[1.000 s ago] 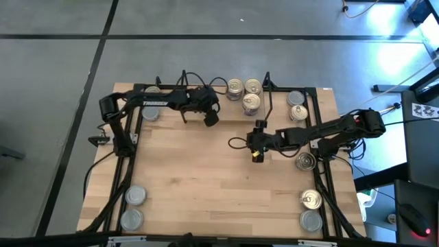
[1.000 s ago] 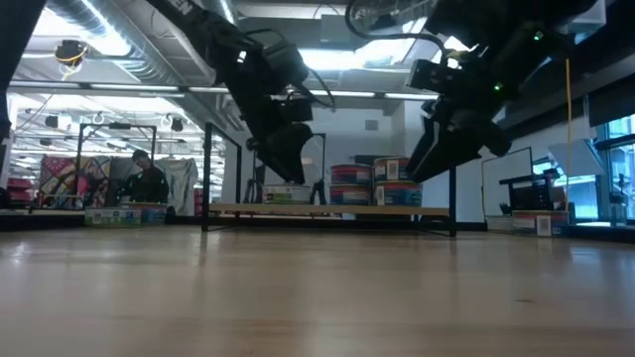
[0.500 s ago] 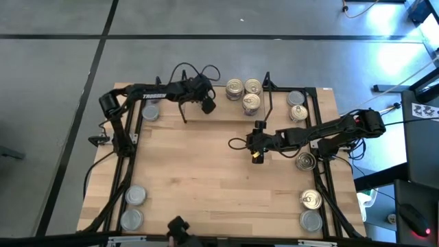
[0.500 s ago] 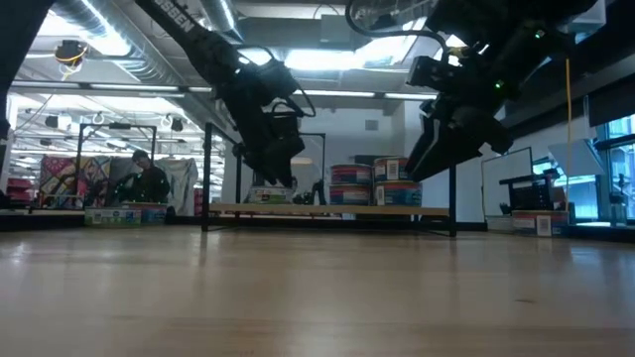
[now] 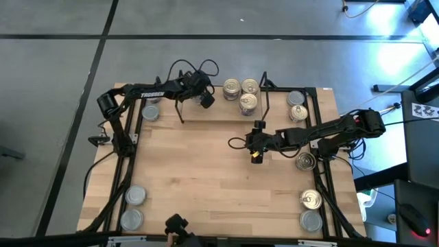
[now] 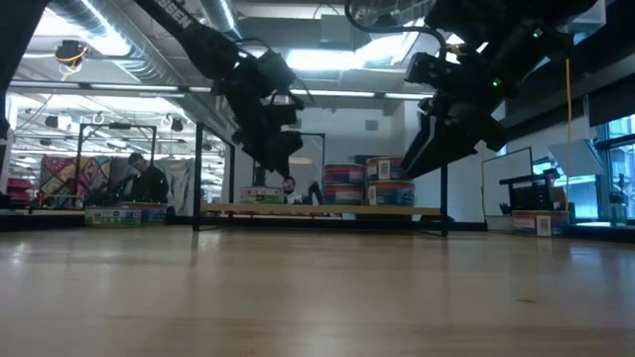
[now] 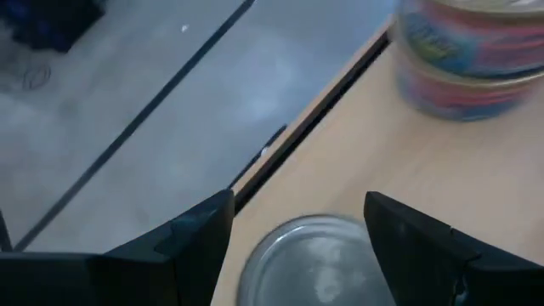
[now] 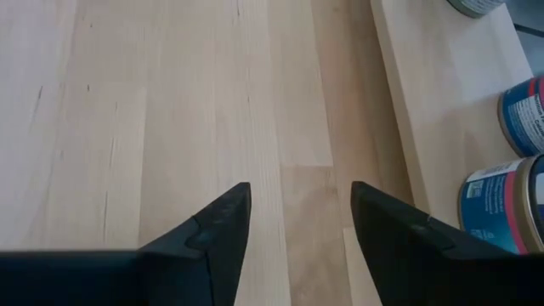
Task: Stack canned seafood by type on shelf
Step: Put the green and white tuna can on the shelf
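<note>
The canned seafood is scattered: three gold-topped cans point(image 5: 242, 92) cluster on the shelf point(image 5: 226, 113), a light board with black wire end frames along the far edge of the counter point(image 5: 206, 171). In the low view they read as colourful stacked tins point(image 6: 367, 184). More cans sit at the far right corner point(image 5: 296, 105), at the right edge point(image 5: 306, 161), at the near right corner point(image 5: 311, 209), at the near left corner point(image 5: 132, 207), and two at the far left point(image 5: 149, 111) by the left arm.

In the left wrist view a grey-topped can point(image 7: 310, 259) lies directly between the two dark fingers point(image 7: 191, 234), on the shelf board close to its far edge, with a labelled stack point(image 7: 472, 55) beyond. The left end effector point(image 5: 204, 98) hangs over that spot, jaws wide and holding nothing; whether it is taking or leaving the can I cannot tell.

The right end effector point(image 5: 256, 152) waits over the middle of the counter, jaws partly apart, empty, bare wood between its fingers point(image 8: 217, 225).

The risk, as I judge it, is the edge: a finger nudging the grey can could push it off the far side, or sideways into the neighbouring stack. Closing off-centre could also tip the low tin.
</note>
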Motion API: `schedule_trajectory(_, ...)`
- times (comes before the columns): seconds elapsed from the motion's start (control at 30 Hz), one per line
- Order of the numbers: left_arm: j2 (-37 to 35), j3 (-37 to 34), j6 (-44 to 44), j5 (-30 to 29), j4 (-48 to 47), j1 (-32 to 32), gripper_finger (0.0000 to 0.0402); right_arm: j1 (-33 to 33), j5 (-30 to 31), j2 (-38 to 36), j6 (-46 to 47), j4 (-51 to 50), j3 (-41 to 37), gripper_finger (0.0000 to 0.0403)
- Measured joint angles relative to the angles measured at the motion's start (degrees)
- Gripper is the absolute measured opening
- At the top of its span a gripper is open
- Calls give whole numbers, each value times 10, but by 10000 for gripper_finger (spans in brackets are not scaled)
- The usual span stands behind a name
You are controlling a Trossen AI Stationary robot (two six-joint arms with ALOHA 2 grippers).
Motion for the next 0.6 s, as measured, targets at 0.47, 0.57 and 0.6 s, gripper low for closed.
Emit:
schedule_trajectory(0.47, -2, 53, 30, 62, -211, -10, 264, 0, 0, 0, 1, 5, 0, 202)
schedule_trajectory(0.57, -1, 52, 34, 92, -213, -8, 264, 0, 0, 0, 1, 10, 0, 202)
schedule_trajectory(0.6, 0, 49, 40, 93, -204, -8, 264, 0, 0, 0, 2, 12, 0, 202)
